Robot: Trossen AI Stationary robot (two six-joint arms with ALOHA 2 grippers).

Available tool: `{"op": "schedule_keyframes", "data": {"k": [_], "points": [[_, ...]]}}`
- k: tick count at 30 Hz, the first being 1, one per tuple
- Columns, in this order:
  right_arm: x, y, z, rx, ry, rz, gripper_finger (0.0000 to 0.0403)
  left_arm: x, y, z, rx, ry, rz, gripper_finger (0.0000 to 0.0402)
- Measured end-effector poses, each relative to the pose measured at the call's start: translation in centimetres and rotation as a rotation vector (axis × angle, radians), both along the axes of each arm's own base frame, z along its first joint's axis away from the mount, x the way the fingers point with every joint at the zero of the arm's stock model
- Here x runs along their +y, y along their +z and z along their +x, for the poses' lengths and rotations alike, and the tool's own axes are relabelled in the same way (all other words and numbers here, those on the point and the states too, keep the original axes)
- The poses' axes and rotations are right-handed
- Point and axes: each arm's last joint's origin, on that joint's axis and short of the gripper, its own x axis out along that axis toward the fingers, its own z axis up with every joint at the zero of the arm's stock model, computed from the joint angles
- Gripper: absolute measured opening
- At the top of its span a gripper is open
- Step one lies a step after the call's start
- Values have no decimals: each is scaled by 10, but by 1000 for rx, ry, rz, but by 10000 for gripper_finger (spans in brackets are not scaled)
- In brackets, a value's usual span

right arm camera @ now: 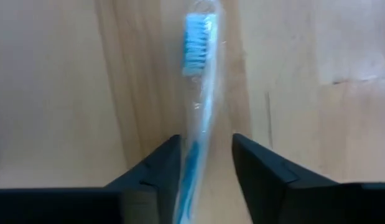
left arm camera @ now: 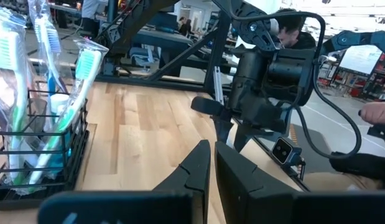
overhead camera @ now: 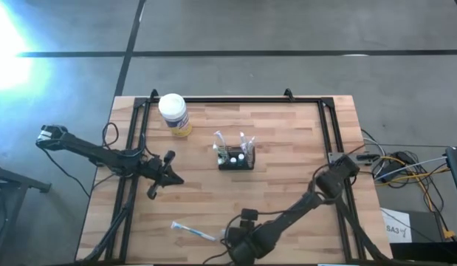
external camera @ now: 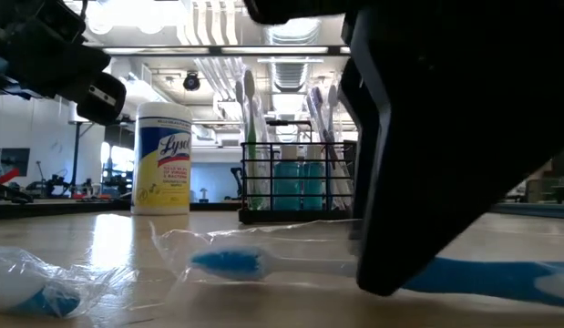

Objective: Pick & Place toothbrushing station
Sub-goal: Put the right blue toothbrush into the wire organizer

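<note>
- The left gripper is hovering over the wooden table left of centre, with its two dark fingers pressed almost together and holding nothing.
- A jar of wipes is standing upright near the table's far left corner; it is a yellow cylinder with a white lid and a printed label.
- A toothbrush sealed in a clear, crinkled plastic sleeve is lying flat near the table's near edge, left of centre. It has a white and blue handle and blue bristles, and in the high view its long axis is running roughly left to right, with the bristle end toward the left.
- The toothbrushing station is sitting upright about mid-table, well apart from both grippers. It is a small black wire box, longer left to right than front to back, and wrapped toothbrushes are standing in it with their heads pointing up and leaning a little apart.
- The right gripper is sitting low at the near edge, straddling the handle of a second wrapped toothbrush, to the right of the first; its blocky black fingers are standing on either side of the sleeve with a narrow gap showing on each side, so they are not clamped on it.
</note>
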Motion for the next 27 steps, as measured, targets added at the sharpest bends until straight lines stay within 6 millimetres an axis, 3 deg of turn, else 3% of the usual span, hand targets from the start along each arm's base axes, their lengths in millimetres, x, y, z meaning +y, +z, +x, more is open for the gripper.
{"op": "schedule_keyframes", "data": {"k": [8,13,17,27], "points": [[-7,-3,5,48,77,47,23,0,0,0,5,0,-13,28],[-12,4,5,-18,79,-83,15,0,0,0,5,0,-14,28],[-15,43,-6,-130,52,-193,12,0,0,0,7,-1,-19,28],[-11,151,-56,-658,124,-296,10,0,-1,0,11,-2,-10,28]]}}
